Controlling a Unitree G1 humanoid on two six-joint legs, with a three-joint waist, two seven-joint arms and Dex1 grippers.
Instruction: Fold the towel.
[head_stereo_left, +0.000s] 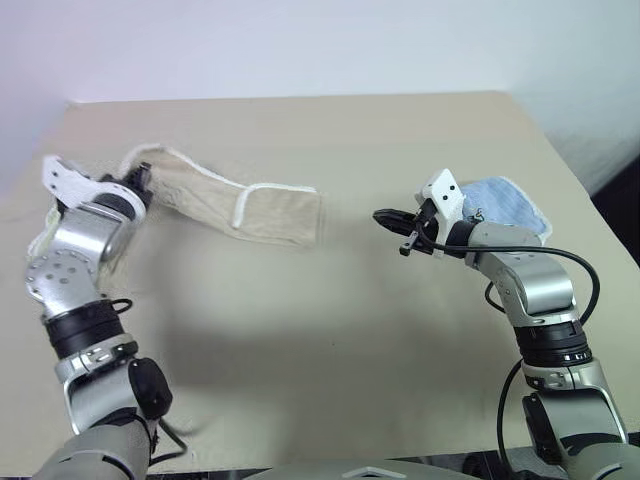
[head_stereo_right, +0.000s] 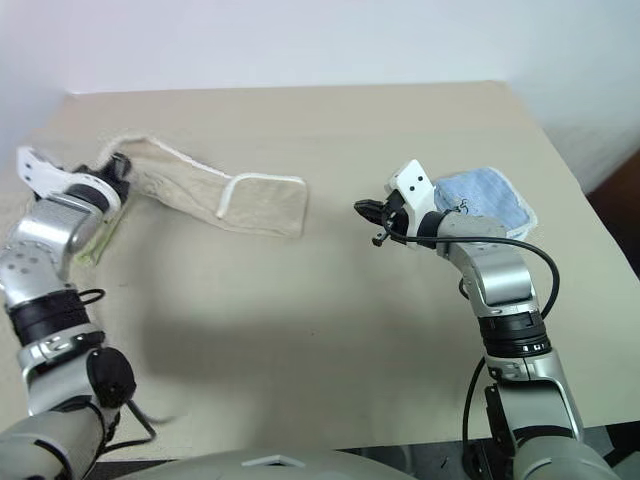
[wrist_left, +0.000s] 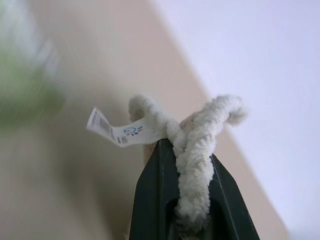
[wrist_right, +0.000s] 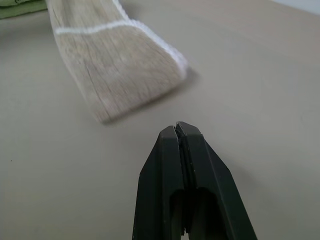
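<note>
The beige towel (head_stereo_left: 270, 210) with its white corded edge stretches across the left half of the table. Its left end is raised off the surface, while its right end rests flat and folded over. My left gripper (head_stereo_left: 143, 178) is shut on that raised end. In the left wrist view the corded edge (wrist_left: 192, 165) is pinched between the fingers, with a small white label (wrist_left: 120, 132) sticking out. My right gripper (head_stereo_left: 385, 216) hovers to the right of the towel's free end (wrist_right: 115, 65), apart from it. It is shut (wrist_right: 177, 127) with nothing in it.
A light-blue towel (head_stereo_left: 505, 205) lies on the table behind my right wrist. A green towel (wrist_right: 20, 7) sits beneath the raised end at the far left. The tan table (head_stereo_left: 330, 350) extends bare toward the front. A white wall stands behind its far edge.
</note>
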